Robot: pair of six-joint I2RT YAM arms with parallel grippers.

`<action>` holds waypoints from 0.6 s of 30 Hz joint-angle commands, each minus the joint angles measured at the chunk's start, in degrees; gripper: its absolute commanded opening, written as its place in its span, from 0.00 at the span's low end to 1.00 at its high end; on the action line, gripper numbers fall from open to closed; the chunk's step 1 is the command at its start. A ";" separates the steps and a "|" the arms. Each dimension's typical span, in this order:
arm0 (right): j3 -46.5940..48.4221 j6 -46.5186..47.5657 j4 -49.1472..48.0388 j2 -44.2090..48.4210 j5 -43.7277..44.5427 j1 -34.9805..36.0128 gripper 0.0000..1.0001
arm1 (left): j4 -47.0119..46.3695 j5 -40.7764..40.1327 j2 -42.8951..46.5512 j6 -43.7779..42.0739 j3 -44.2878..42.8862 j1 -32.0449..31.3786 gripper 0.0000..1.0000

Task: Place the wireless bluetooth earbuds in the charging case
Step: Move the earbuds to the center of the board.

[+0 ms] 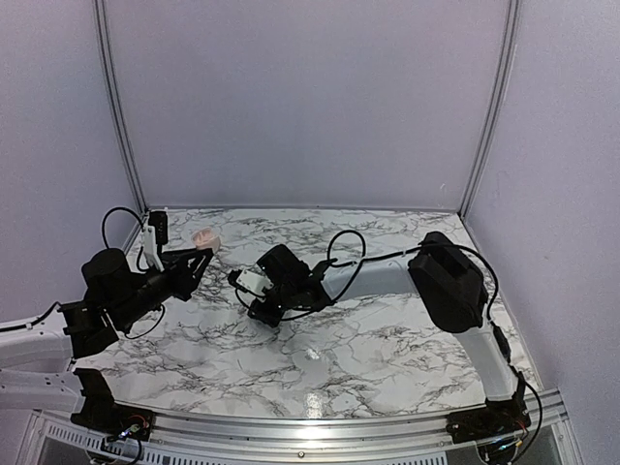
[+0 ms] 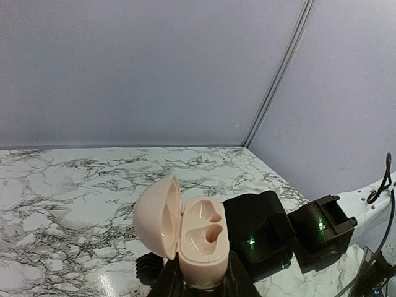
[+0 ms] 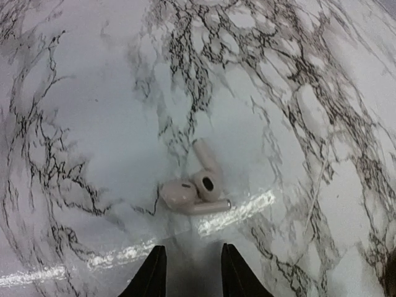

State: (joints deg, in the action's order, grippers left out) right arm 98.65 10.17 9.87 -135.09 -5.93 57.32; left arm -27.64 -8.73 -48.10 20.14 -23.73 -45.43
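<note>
Right gripper [image 3: 190, 277] hangs with jaws apart, nothing between them; both earbuds [image 3: 195, 189] lie touching on the marble table [image 3: 93, 124] just at its twelve o'clock (pale pink, these). Left gripper [image 2: 201, 286] clamps the charging case [image 2: 201, 238] upright, lid open toward nine o'clock, both wells bare.

A white marble-patterned table [image 1: 387, 339] with dark grey veins carries everything, its glossy top throwing back bright streaks of light. Two pale pinkish earbuds [image 3: 195, 189] with short stems lie directly on it, touching each other in a small heap, their stems pointing different ways.
</note>
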 commanded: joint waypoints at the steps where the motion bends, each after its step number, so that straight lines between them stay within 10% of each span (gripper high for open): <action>1: -7.64 0.41 3.09 3.51 4.12 -0.05 0.30 | 0.05 0.89 -1.00 -0.75 -2.15 0.34 0.00; 18: -32.39 -5.69 0.70 22.44 0.03 -4.00 0.26 | -0.39 2.06 -2.90 -1.02 -2.47 0.34 0.00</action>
State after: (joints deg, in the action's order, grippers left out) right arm 68.01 6.00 5.80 -114.56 -5.08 54.28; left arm -27.55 -7.49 -50.89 19.97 -24.43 -45.41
